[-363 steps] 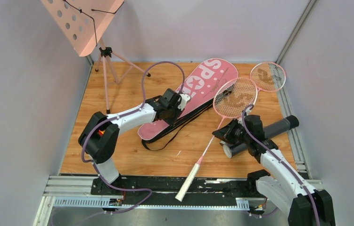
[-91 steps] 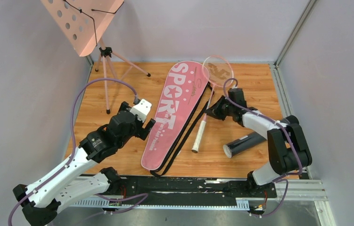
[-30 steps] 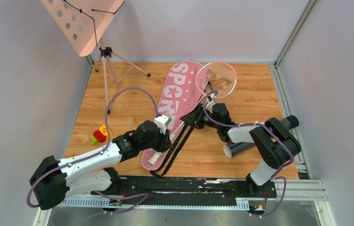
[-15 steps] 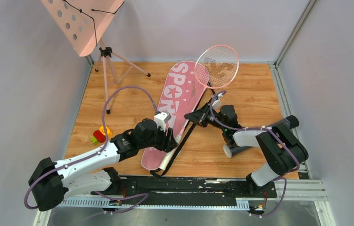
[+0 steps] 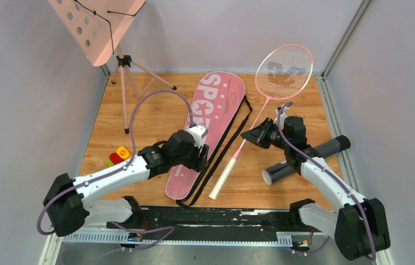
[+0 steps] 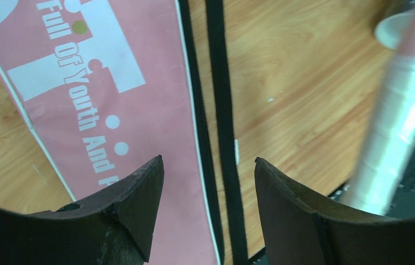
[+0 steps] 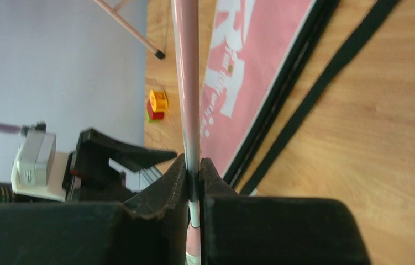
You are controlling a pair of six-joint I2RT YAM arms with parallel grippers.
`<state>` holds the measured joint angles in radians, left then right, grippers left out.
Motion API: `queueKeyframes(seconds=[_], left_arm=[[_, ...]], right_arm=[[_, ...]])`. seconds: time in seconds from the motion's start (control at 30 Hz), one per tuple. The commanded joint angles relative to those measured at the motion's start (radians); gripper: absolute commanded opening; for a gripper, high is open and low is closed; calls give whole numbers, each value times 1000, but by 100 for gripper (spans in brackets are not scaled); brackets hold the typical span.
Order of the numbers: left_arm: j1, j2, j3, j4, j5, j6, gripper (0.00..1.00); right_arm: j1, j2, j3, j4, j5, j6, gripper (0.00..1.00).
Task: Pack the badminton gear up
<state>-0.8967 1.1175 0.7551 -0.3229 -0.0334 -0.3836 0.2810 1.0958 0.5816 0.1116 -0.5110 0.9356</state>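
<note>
Pink racket (image 5: pixel 282 66) slants between flat pink bag (image 5: pixel 216 110) and lying black tube (image 5: pixel 280 170).

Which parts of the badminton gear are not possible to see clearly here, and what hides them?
Top view: the left gripper covers the last letters on the long pink racket bag.
Top view: the black cylindrical tube's inside is too small and dark.
Left wrist view: the white racket handle is blurred and partly out of frame.
Right wrist view: the top edge cuts the pink racket shaft in the right gripper.
</note>
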Motion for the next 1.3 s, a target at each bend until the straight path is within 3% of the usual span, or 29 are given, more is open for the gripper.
queueKeyframes(seconds=[0.0,0.23,0.5,1.27], left_arm=[[-1,124,79,-52,-93,69,68],[-1,295,104,10,-90,108,71],[-43,399,157,23,-296,182,73],[-97,636,285,-12,-330,220,72]], right_arm=[[5,-88,37,-288,-51,-81,0],[6,-210,-20,-359,-66,-103,0],[5,-252,-78,-365,-54,-105,0],[5,-177,-129,-261,-86,-115,0]])
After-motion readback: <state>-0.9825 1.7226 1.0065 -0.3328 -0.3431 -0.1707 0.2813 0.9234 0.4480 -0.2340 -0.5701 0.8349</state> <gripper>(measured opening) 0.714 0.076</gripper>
